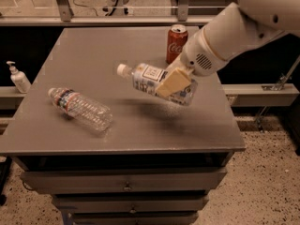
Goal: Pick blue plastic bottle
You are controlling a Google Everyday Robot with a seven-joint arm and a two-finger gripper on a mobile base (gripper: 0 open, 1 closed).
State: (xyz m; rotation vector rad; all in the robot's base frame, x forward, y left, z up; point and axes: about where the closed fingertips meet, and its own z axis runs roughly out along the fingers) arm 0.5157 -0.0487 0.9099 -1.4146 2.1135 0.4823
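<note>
Above the right half of the grey table [140, 135], my gripper [174, 84] is clamped across the blue plastic bottle [145, 76]. One cream finger pad [171, 82] lies flat over the near side of the label; the other finger is hidden behind the bottle.

- Hold: the grasp is on the thick end, away from the white cap [123, 69]. The cap end points left and slightly up, so the bottle hangs tilted. I judge this follows from taking it side-on where it lay.
- Height: a soft shadow sits on the tabletop below the bottle and apart from it. I read that as the bottle being clear of the surface, so the pick looks nearly done.
- My arm comes in from the upper right and passes just in front of the Coca-Cola can [176, 43], which stands upright toward the back right, well in from the back edge, near my wrist but apart from it.
- A clear ribbed water bottle [79, 109] lies on its side at the left, well apart from my grip.
- A pump dispenser [18, 78] stands on a ledge off the table's left side.

Writing: white script on the red can reads as Coca-Cola. My bottle's pale blue-and-white label carries a dark square logo, its text unreadable. The water bottle's narrow dark label is unreadable too.
</note>
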